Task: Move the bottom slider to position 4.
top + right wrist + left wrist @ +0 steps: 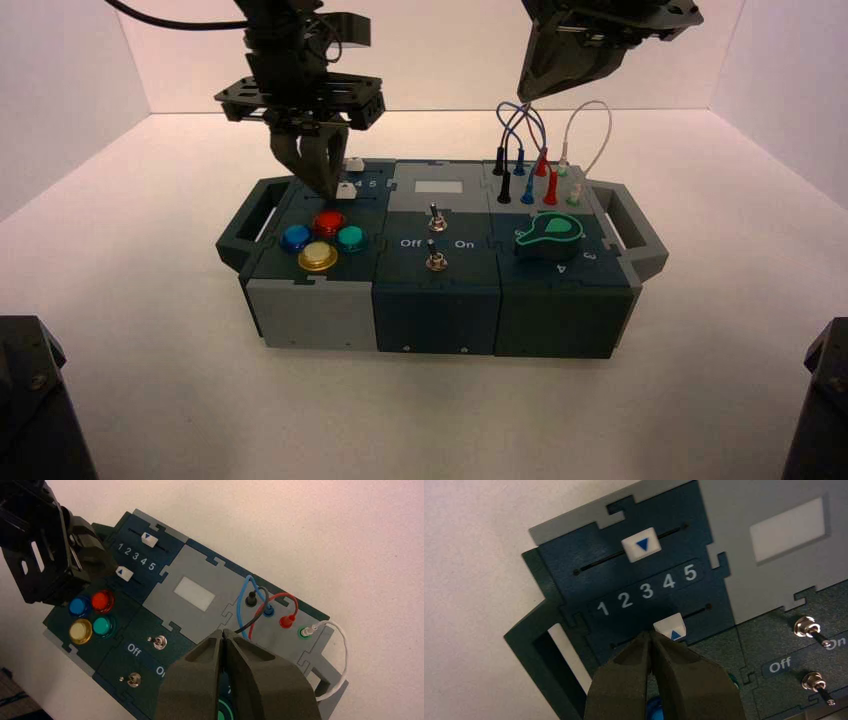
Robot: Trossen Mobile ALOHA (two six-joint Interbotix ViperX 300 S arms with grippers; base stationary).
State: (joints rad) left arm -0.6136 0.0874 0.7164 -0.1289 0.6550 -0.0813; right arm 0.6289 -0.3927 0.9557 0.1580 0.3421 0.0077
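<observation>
The left end effector (649,636), tips together, meets the bottom slider (670,627) above a pale tabletop (420,410).

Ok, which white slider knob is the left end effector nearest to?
The bottom slider knob, on the track nearer the round buttons. The left end effector is right beside it; the top slider knob lies beyond the numerals.

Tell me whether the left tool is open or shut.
Shut. In its wrist view, the left tool has its two fingers together, tips right by the bottom slider's white knob.
</observation>
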